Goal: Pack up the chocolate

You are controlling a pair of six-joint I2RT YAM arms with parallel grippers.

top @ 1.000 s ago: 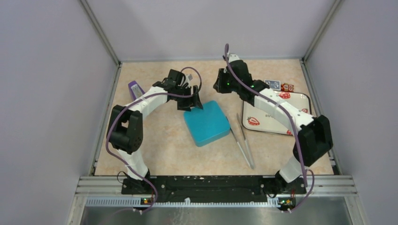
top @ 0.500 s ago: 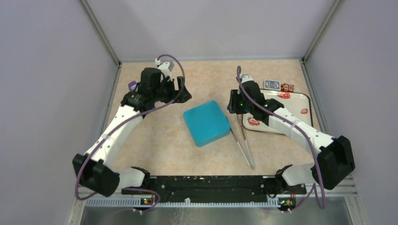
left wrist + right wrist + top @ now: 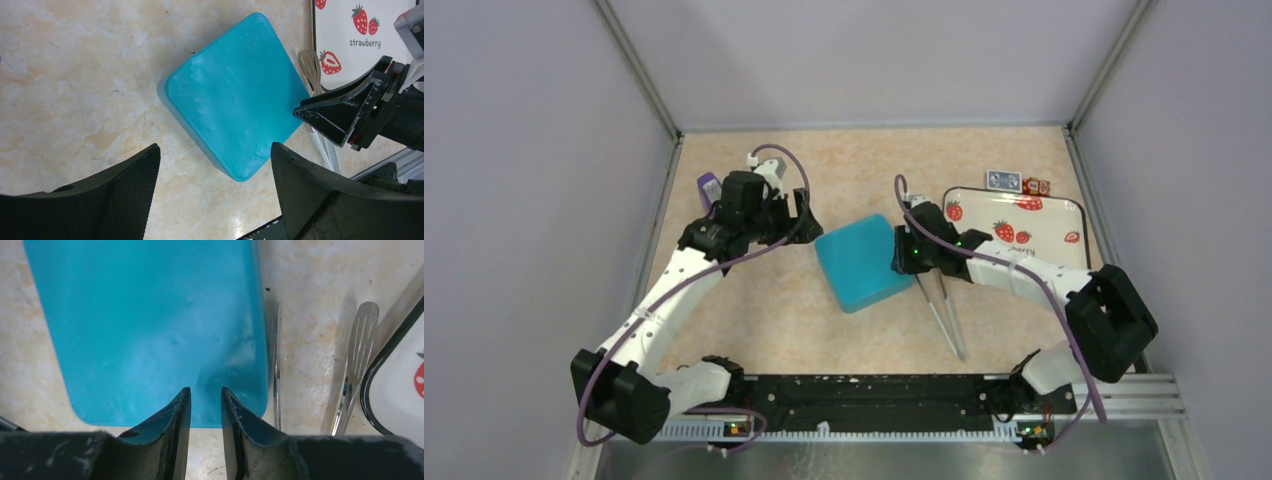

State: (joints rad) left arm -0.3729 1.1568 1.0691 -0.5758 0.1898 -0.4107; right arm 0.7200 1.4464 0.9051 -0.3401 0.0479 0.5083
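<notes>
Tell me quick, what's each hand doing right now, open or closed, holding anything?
Left hand: wide open, holding nothing.
Right hand: open only a narrow gap, holding nothing.

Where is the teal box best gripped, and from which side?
Probably from above, clamping two opposite side walls of the teal box: it lies flat, its top smooth, no handle. It sits askew, so turn the wrist to match. Mind the tongs along its right edge.

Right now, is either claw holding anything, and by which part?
Nothing is held. The left claw gapes wide and empty near the teal box. The right claw, jaws only narrowly apart, has nothing between them above the box's edge.
</notes>
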